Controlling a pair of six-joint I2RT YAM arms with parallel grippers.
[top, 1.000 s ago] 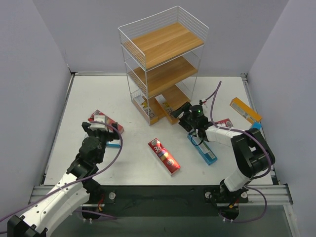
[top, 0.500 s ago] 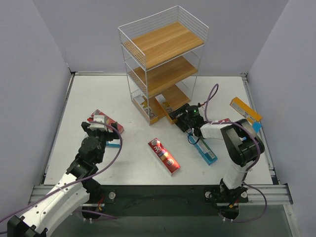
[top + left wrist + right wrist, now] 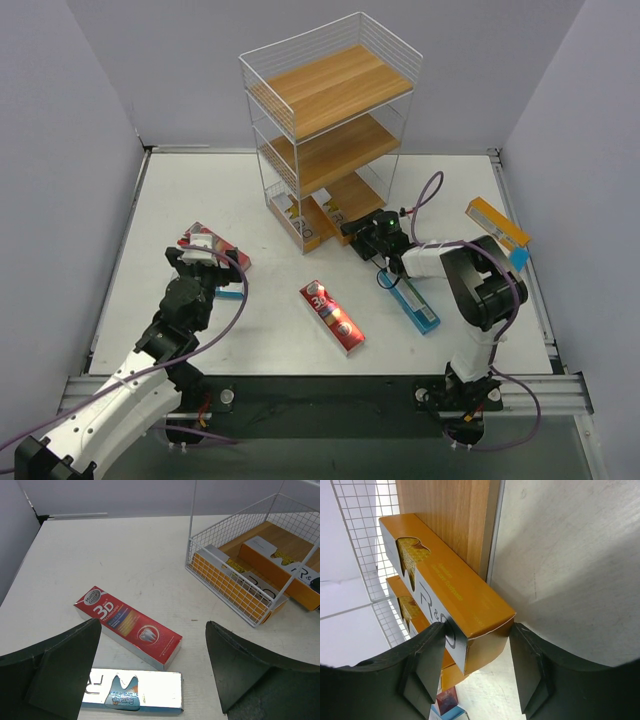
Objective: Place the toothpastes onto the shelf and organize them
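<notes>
The shelf [image 3: 330, 92] stands at the back of the table, with two orange toothpastes lying on its bottom board [image 3: 235, 585]. My right gripper [image 3: 364, 234] is at the shelf's open front, low on the table. In the right wrist view its fingers [image 3: 427, 665] press both sides of the near end of an orange toothpaste [image 3: 455, 595] that sticks out of the shelf. My left gripper [image 3: 152, 670] hangs wide open over a red "3D" toothpaste [image 3: 127, 627] and a silver-blue one [image 3: 132, 690], touching neither.
Another red toothpaste [image 3: 332, 316] lies mid-table. A teal one [image 3: 412, 303] lies just right of it, under the right arm. An orange one [image 3: 497, 224] rests near the right wall. The shelf's white wire side [image 3: 365, 545] is close beside the right gripper.
The right gripper has moved left toward the shelf and its jaws have narrowed onto the end of the orange toothpaste. The left arm has stayed still.
</notes>
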